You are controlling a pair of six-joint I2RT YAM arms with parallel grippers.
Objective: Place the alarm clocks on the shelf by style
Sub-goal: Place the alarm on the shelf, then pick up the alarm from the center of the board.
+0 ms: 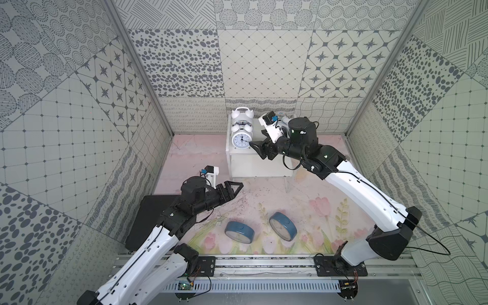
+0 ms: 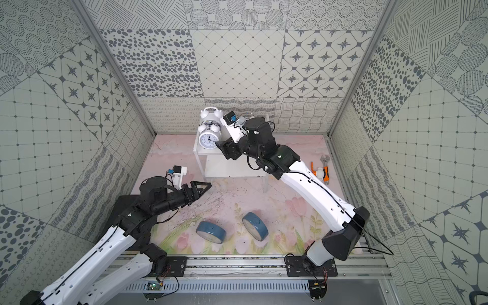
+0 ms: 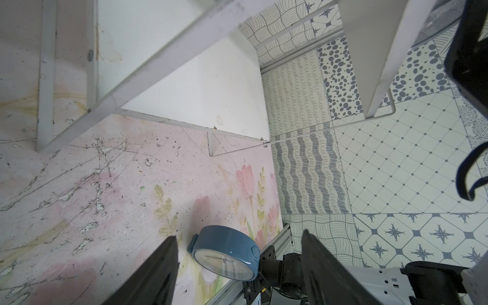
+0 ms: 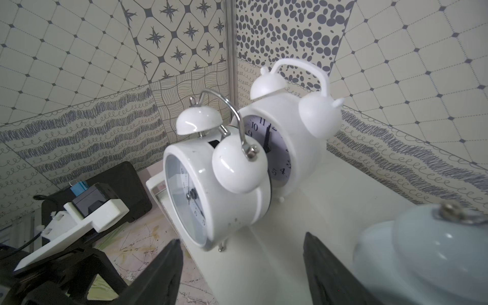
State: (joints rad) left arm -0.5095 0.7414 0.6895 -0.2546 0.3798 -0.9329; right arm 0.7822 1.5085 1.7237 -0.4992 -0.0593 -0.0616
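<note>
The metal rail that carries both arm bases lies nearest. The left gripper hovers over the flowered mat, its jaws apart with nothing between them. On the rail side of those jaws and a little to their right, the left blue clock and the right blue clock rest on the mat, apart from each other, faces turned toward the rail.

The shelf stands beyond those jaws, to their right. All three white clocks are on its top tier. The right gripper is over that tier, jaws apart and empty. The front white clock stands upright just ahead of its fingertips; I cannot tell whether they touch. The rear white clock is just behind the front one. The third white clock sits just beside the jaws, toward the back wall. An orange-and-white tool lies well to their right.
</note>
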